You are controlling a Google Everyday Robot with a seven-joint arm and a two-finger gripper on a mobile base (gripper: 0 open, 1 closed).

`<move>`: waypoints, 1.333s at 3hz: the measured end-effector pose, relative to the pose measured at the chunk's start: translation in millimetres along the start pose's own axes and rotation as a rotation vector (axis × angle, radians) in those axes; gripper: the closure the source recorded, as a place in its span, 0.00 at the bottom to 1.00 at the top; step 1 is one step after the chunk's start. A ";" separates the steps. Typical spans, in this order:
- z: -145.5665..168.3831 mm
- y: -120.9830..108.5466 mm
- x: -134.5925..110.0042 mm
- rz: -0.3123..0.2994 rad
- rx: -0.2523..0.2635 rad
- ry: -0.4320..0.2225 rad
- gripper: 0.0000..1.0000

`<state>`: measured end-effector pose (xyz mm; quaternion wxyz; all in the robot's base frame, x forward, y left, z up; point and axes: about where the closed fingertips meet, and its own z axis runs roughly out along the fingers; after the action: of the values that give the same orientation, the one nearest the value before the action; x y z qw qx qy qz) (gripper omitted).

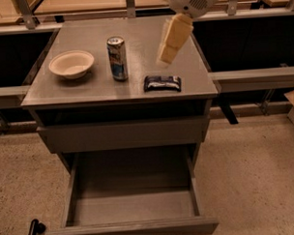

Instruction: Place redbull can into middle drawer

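On cabinet top (88,90), redbull can (117,58) upright, left of hovering hand (165,56), apart; grip state unclear.

Warm, dimmish indoor light from above; brightest along top of frame, darkest at centre and mid-edges.

Light falls top-down w/ a yellow cast: cabinet top (136,93) shows a soft pale sheen, strongest toward its far edge. Gripper (165,56), upper centre of frame above the top's right half, is the brightest cream patch; arm housing (191,1) over it a dull, shaded grey-beige. Small glint on lid of redbull can (117,57); bowl (71,64) evenly lit, shaded inside its near rim. Deep shadow band under the top's overhang. Middle drawer (133,209), lower centre: floor murky grey, going near-black at the back. Black voids mid-left & mid-right. Speckled floor (255,183) flat-lit, no hard shadows.
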<state>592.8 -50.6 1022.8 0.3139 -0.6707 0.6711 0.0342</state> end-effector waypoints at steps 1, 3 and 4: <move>-8.7 -18.8 -26.3 -0.027 0.038 -0.049 0.00; 12.7 -30.7 -24.9 -0.003 0.039 -0.067 0.00; 76.6 -41.7 -6.3 0.122 0.046 -0.153 0.00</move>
<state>659.4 -13.3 980.0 0.3768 -0.6166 0.6855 0.0891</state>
